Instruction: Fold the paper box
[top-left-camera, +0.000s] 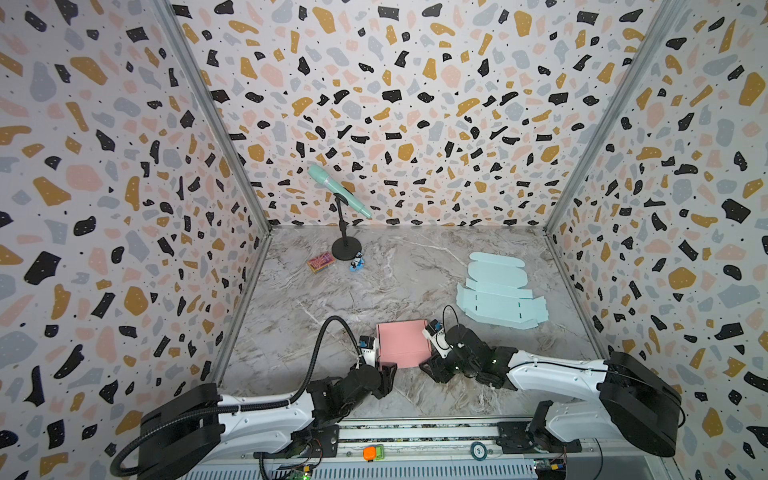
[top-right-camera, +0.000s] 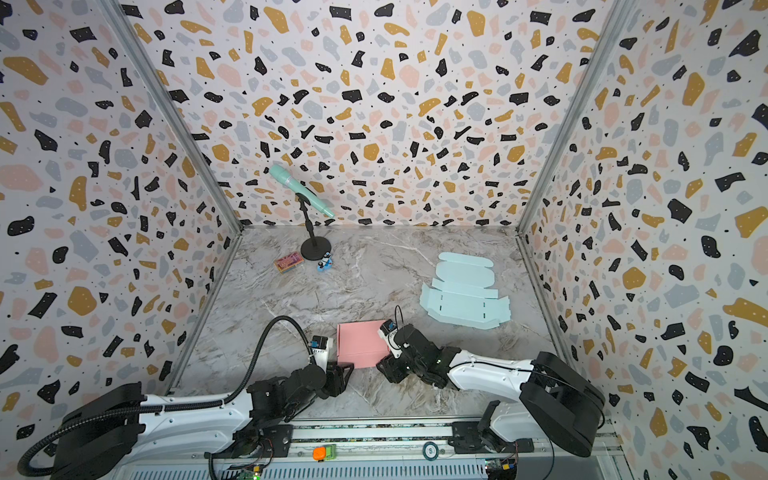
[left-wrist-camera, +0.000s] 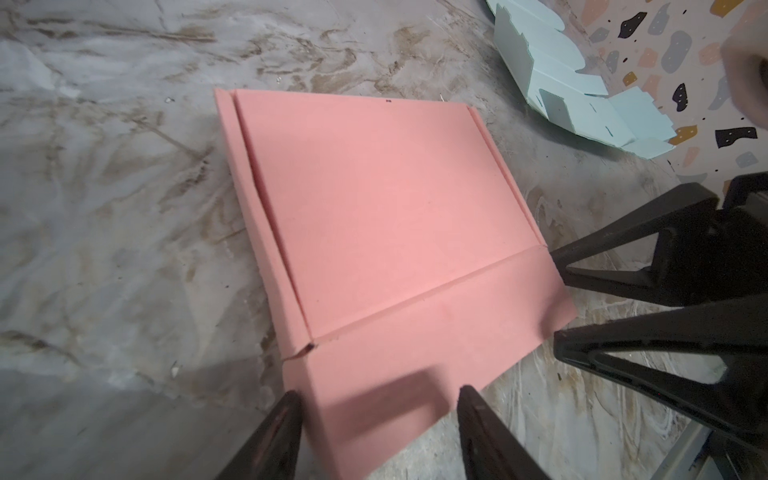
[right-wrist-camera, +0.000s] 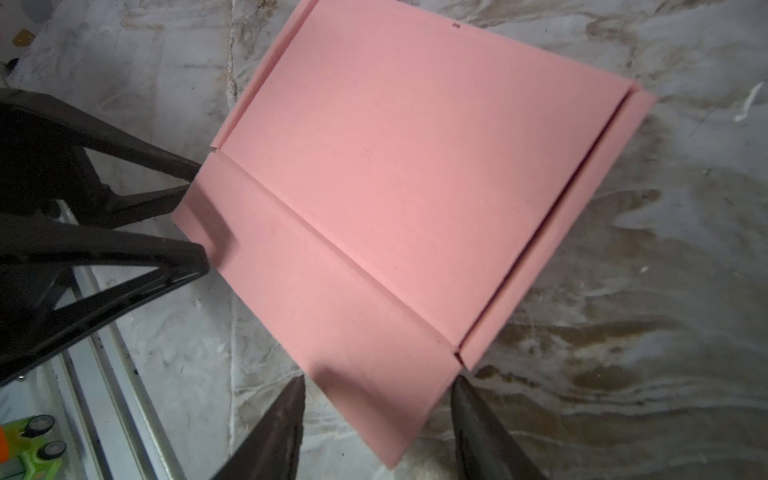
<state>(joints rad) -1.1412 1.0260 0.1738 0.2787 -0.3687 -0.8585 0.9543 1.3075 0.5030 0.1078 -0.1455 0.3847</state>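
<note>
Left wrist view is showing the left jaws half open, holding nothing, at a near corner of the closed pink box (left-wrist-camera: 386, 216) on the surface (left-wrist-camera: 104, 208). The right jaws are waiting the same way at the other near corner. Pushing too hard could be squashing a corner, and no writing is showing on the box.

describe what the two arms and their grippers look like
The left arm and right arm have smooth white shells between bulky black joint housings. The left gripper and right gripper are black, each with two tapered, open-framed triangular fingers. A ribbed black hose loops along the left arm; a thin black cable arcs above the right wrist.
</note>
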